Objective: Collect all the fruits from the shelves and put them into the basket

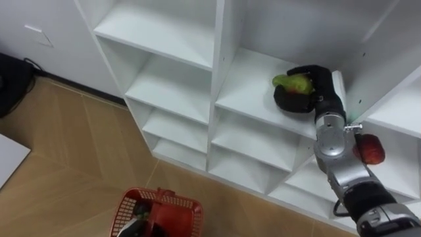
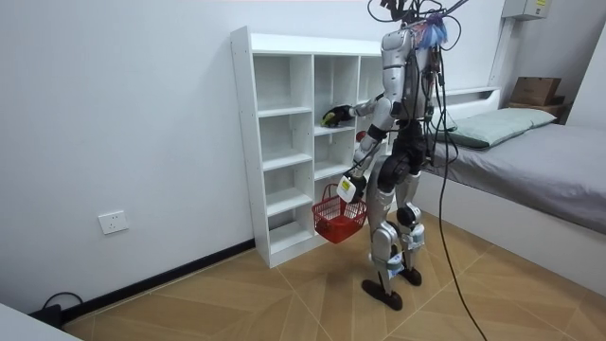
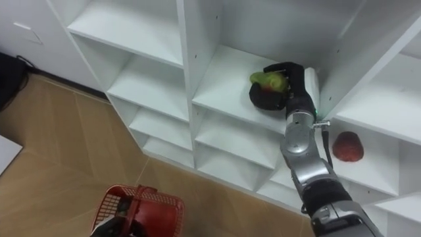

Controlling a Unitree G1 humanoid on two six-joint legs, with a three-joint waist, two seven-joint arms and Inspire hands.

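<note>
A green fruit (image 1: 291, 81) lies on a middle shelf (image 1: 243, 92) of the white closet, and my right hand (image 1: 314, 89) is curled round it from the right. One compartment to the right and a little lower sits a red fruit (image 1: 371, 150), untouched. A red basket (image 1: 158, 212) hangs low in front of the closet's bottom shelves, with my left hand (image 1: 136, 227) shut on its handle. What lies inside the basket is hard to make out. In the room view I stand upright facing the closet, right arm stretched into it (image 2: 333, 116), basket (image 2: 338, 220) at knee height.
The other closet compartments (image 1: 164, 72) in view hold nothing. Wooden floor (image 1: 72, 151) spreads to the left, with a dark object (image 1: 10, 79) by the wall. A bed (image 2: 530, 152) stands behind me at the room view's right.
</note>
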